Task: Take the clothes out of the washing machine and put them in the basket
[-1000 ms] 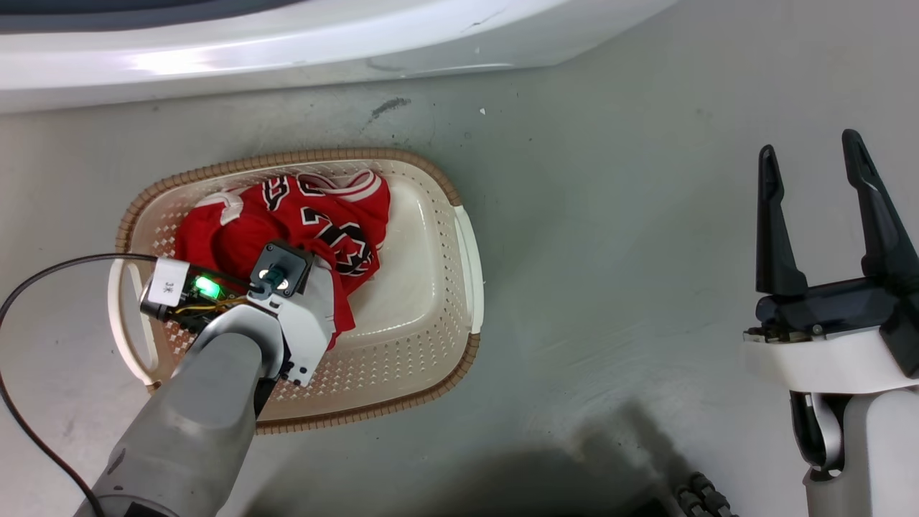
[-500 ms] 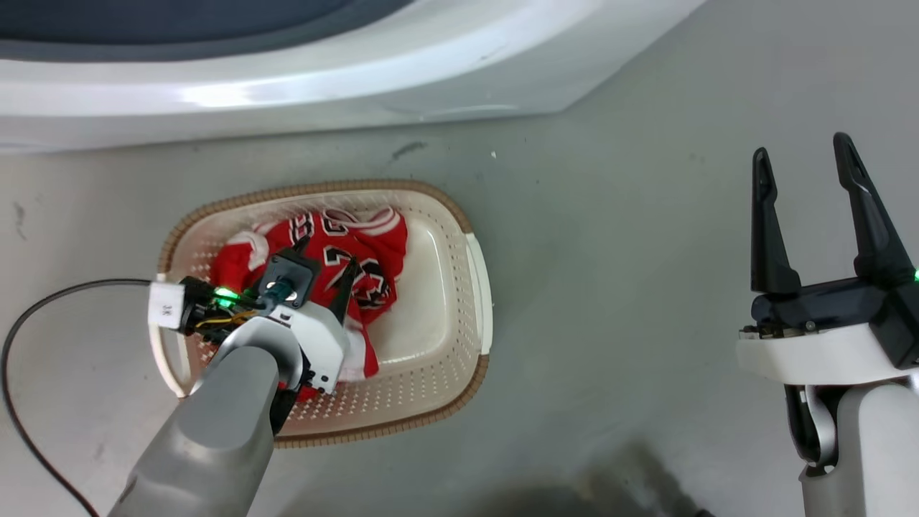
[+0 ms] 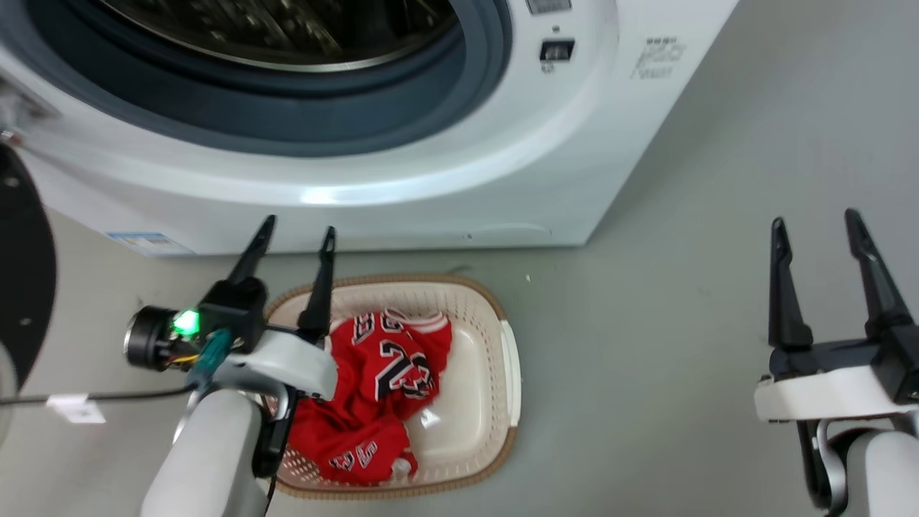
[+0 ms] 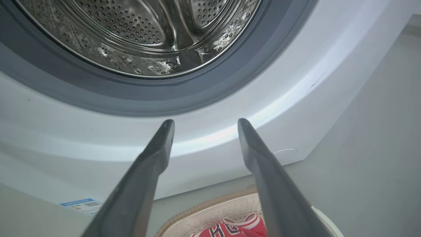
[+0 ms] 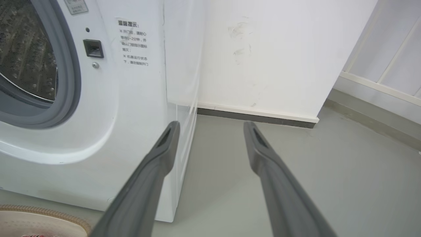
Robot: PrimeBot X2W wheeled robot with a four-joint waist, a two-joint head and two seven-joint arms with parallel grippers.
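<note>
Left claw (image 3: 299,226) is sitting higher than before, up out of the basket (image 3: 477,287), pointing at the washer (image 3: 445,194), fingers apart, holding nothing | red shirt (image 3: 373,388) is lying crumpled in the basket on the floor (image 3: 646,323) | right claw (image 3: 815,218) is hanging well off to the side, fingers apart, holding nothing

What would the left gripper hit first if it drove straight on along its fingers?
Probably the washing machine: the left gripper points at its white front just under the grey porthole rim; depth is unclear.
</note>
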